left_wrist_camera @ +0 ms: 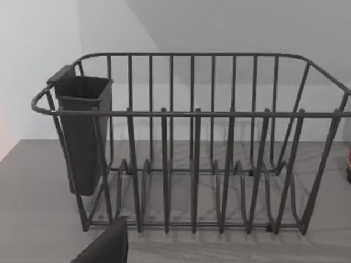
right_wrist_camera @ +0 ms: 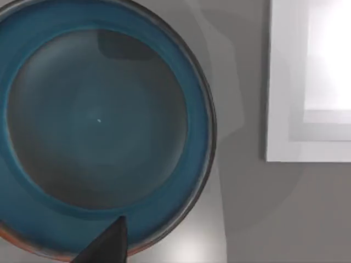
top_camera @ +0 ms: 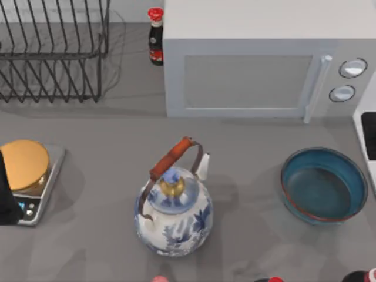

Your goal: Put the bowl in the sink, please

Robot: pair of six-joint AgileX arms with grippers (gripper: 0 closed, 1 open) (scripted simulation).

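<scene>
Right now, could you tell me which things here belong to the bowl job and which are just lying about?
Job: bowl, on the table's right, empty.
Lying about: teapot, scale, dish rack, microwave, sauce bottle.

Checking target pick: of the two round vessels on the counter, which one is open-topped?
The teal bowl at the right, empty and lidless. The blue-and-white teapot at centre has a lid and handle.
</scene>
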